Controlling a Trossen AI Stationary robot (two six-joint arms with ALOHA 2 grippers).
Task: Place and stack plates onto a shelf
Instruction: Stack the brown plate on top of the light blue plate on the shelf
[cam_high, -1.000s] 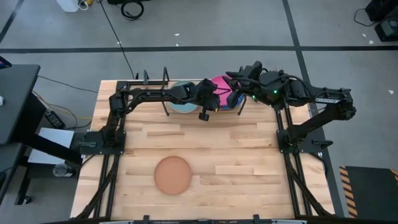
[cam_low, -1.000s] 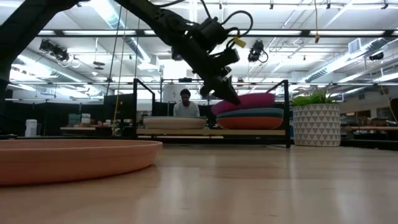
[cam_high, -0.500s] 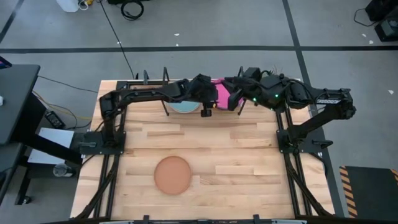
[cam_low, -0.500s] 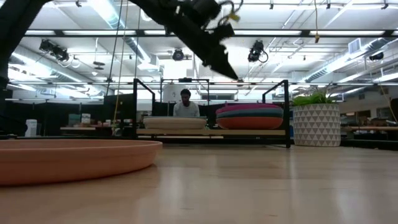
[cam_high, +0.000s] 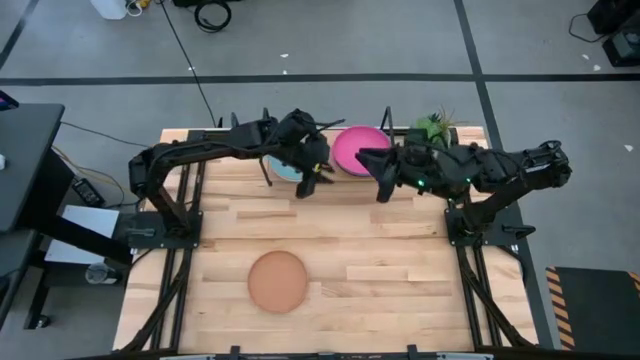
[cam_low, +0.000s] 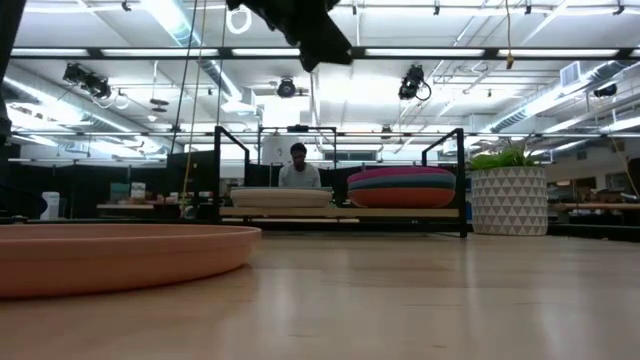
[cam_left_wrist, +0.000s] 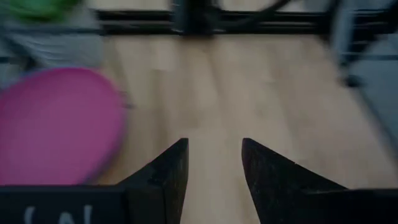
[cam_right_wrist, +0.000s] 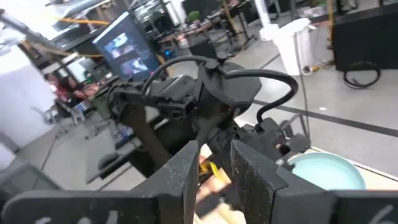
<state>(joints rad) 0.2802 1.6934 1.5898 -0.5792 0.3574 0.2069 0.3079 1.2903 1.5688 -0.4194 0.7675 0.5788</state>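
Plates stacked on shelf, wooden table, both claws open, empty.

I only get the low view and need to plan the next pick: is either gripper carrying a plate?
Observer: No. The left gripper is open and empty, above the table just in front of the shelf.
Operator: And the right one?
Observer: The right gripper is open and empty too, in front of the magenta plate.
Operator: What colour is the lone plate on the shelf's other side?
Observer: It is the pale aqua plate.
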